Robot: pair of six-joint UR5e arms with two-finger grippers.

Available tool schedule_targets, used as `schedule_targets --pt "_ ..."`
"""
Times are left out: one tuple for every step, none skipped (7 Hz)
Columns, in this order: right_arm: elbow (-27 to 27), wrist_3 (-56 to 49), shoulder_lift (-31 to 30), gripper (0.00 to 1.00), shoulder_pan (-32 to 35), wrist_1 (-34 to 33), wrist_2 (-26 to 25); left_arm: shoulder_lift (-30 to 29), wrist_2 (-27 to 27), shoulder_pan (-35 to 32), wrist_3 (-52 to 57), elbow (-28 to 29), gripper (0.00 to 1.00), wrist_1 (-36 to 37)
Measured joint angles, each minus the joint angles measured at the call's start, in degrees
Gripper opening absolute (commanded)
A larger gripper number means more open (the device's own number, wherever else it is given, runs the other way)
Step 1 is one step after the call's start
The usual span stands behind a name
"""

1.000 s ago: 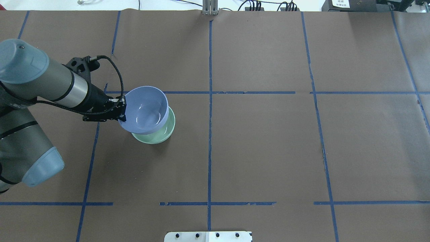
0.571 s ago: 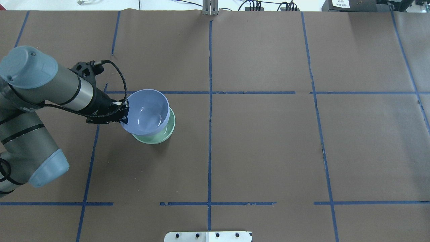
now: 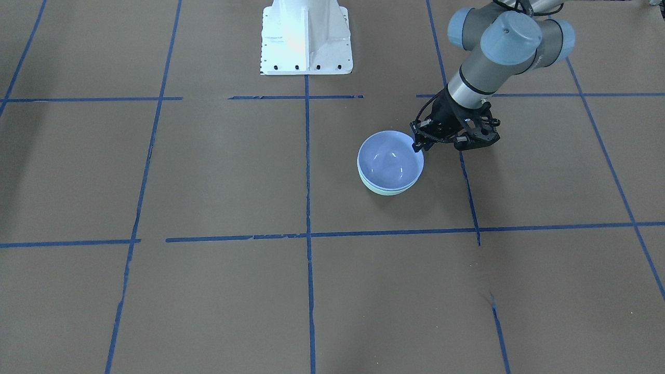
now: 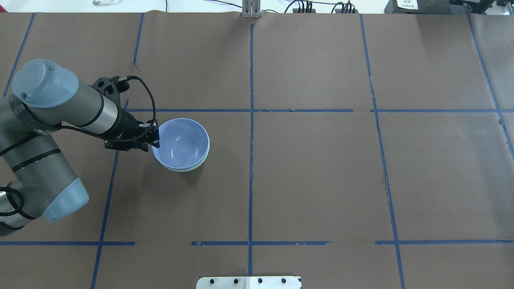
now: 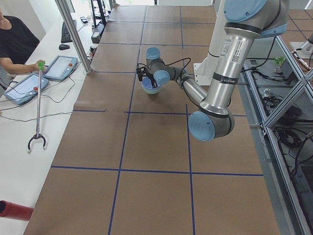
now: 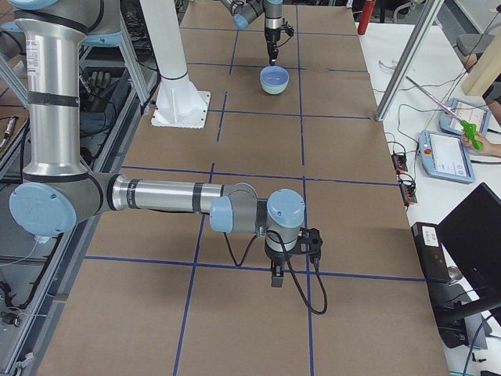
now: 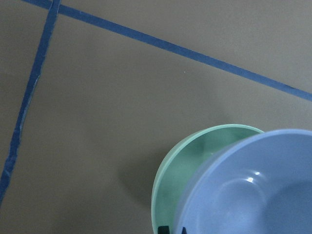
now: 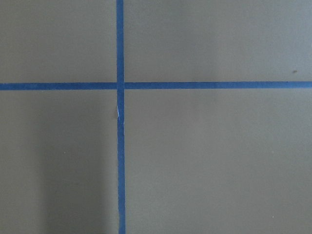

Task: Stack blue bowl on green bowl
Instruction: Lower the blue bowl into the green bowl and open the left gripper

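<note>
The blue bowl sits nested in the green bowl on the brown table, left of centre. Only a thin mint rim of the green bowl shows under it in the front view. In the left wrist view the blue bowl lies a little off-centre inside the green bowl. My left gripper is opening at the blue bowl's near-left rim, and it also shows in the front view. My right gripper hangs over bare table far away; I cannot tell whether it is open or shut.
Blue tape lines cross the brown paper. The white robot base plate stands at the robot's edge of the table. An operator's table with tablets runs along the far side.
My left gripper has lowered the blue bowl. The bowl went from tilted above the green bowl to resting inside it.
</note>
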Motion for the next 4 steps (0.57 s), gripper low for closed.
schedule_targets --pt "0.00 0.02 0.00 1.00 0.00 0.00 0.00 0.13 -0.03 0.06 0.04 0.33 1.00 -0.93" --pt "0.00 0.00 0.00 1.00 0.00 0.00 0.00 0.30 -0.04 0.04 0.10 0.21 1.00 -1.30" --pt "0.00 -0.01 0.00 1.00 0.00 0.00 0.00 0.52 -0.05 -0.22 0.87 -0.26 1.00 -1.39" --pt "0.00 -0.01 0.00 1.00 0.00 0.00 0.00 0.70 -0.19 -1.48 4.27 -0.79 1.00 -1.18"
